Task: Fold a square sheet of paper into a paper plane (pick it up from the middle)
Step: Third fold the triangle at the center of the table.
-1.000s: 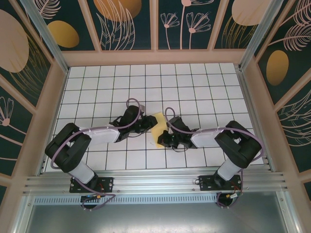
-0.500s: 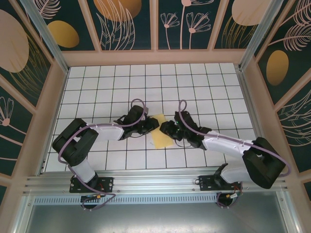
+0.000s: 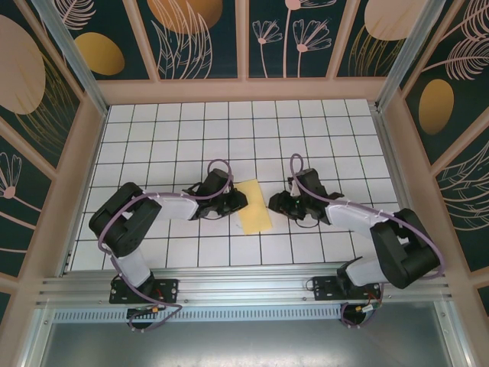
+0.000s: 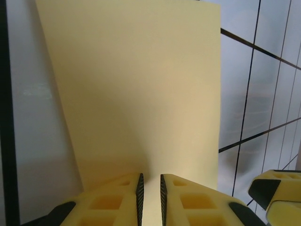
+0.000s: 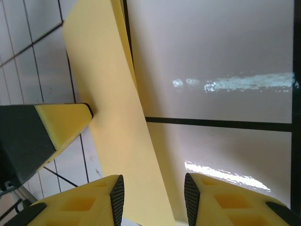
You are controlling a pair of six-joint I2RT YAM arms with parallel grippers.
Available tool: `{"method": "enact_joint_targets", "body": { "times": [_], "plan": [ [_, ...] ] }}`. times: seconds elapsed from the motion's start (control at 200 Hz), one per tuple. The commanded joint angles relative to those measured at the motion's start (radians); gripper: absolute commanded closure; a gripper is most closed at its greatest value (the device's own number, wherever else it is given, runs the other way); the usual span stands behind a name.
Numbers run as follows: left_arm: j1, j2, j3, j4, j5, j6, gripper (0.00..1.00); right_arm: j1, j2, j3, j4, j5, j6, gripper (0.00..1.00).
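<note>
White grid-tiled table [image 3: 153, 138] enclosed by dark floral wall panels [image 3: 199, 38]. Folded yellow paper sheet [image 3: 254, 208] at table centre, between grippers. Left gripper [image 4: 150, 181] slightly open over it; right gripper [image 5: 151, 181] jaws apart, just beside.

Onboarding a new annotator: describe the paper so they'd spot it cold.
Start from the white tiled table with black grid lines and go to its front middle. There, between the left gripper and the right gripper, lies the paper. It is a thin pale-yellow oblong sheet, while the grippers beside it are bulky and dark.
</note>
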Motion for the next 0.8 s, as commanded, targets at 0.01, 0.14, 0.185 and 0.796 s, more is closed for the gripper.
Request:
{"method": "enact_joint_targets", "body": {
  "times": [0.01,0.14,0.185,0.796],
  "plan": [
    [-0.007,0.026,0.029,-0.032,-0.005,0.047,0.81,-0.016,0.073,0.053,-0.008,-0.079,-0.083,0.58],
    [-0.008,0.034,0.031,-0.044,-0.007,0.075,0.81,-0.023,0.135,0.092,0.007,-0.144,-0.121,0.58],
    [-0.008,0.038,0.035,-0.048,-0.007,0.087,0.82,-0.026,0.15,0.1,0.014,-0.163,-0.128,0.58],
    [-0.008,0.074,0.06,-0.018,0.06,0.194,0.82,-0.065,0.283,0.142,0.084,-0.29,-0.139,0.68]
  ]
}}
